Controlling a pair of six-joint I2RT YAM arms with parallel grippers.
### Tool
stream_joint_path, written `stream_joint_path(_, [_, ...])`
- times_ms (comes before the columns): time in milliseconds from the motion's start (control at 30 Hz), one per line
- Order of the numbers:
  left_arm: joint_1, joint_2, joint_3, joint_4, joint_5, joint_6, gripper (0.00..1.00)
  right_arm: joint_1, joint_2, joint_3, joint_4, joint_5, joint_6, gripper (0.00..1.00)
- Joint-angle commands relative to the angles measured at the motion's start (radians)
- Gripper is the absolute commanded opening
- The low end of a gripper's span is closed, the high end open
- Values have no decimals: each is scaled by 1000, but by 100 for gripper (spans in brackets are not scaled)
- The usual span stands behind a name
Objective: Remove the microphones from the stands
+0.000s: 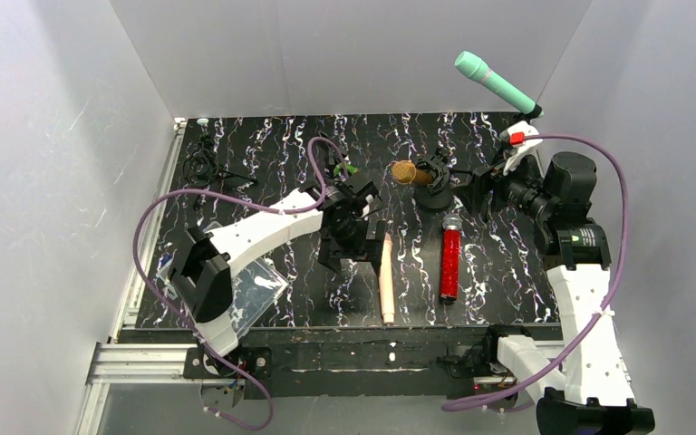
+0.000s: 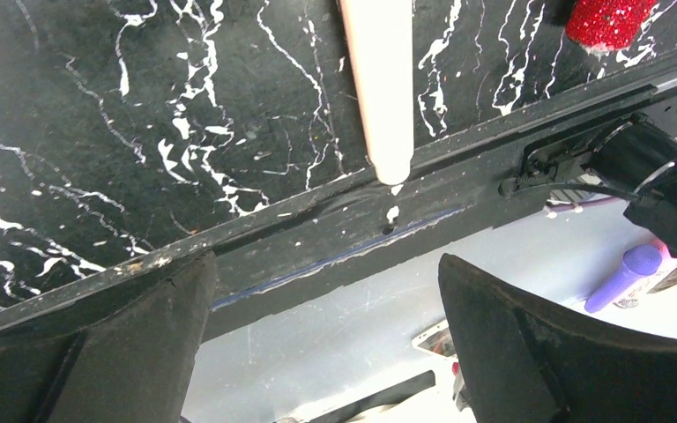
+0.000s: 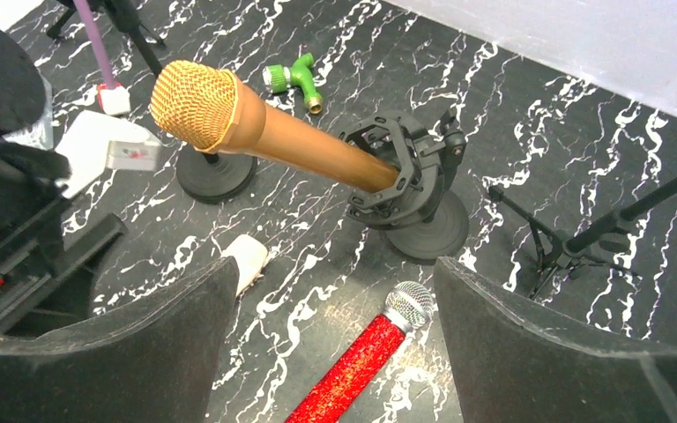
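Note:
A gold microphone (image 3: 264, 128) sits tilted in a black clip stand (image 3: 405, 167) with a round base; in the top view the microphone (image 1: 408, 173) and stand (image 1: 435, 179) are mid-table at the back. My right gripper (image 3: 335, 344) is open, a short way right of the stand (image 1: 465, 188), touching nothing. A teal microphone (image 1: 494, 80) sits high on another stand at the back right. My left gripper (image 1: 346, 258) is open and empty, pointing at the table's near edge (image 2: 326, 335).
A red glitter microphone (image 1: 450, 263) and a cream microphone (image 1: 386, 276) lie flat side by side near the front. In the right wrist view, a green fitting (image 3: 295, 79), another round stand base (image 3: 214, 176) and a tripod stand (image 3: 573, 238) stand around the gold microphone.

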Motion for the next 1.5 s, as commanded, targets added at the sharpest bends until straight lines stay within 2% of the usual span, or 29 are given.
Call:
stream_joint_path(0, [21, -88, 5, -183, 5, 75, 98, -6, 22, 24, -35, -20, -27, 90])
stream_joint_path(233, [23, -148, 95, -302, -15, 254, 98, -8, 62, 89, -72, -47, -15, 91])
stream_joint_path(533, [23, -242, 157, -354, -48, 472, 98, -10, 50, 123, -85, -29, -20, 93])
stream_joint_path(800, [26, -287, 322, -376, -204, 715, 98, -10, 61, 202, -92, -29, 20, 96])
stream_joint_path(933, [50, -265, 391, -328, -298, 840, 98, -10, 85, 252, -101, -42, 30, 97])
stream_joint_path(1133, [126, -185, 487, -216, -327, 903, 98, -9, 113, 286, -82, -101, 36, 95])
stream_joint_path(1467, [246, -57, 641, -101, -251, 908, 97, -8, 147, 276, -63, -144, 44, 94])
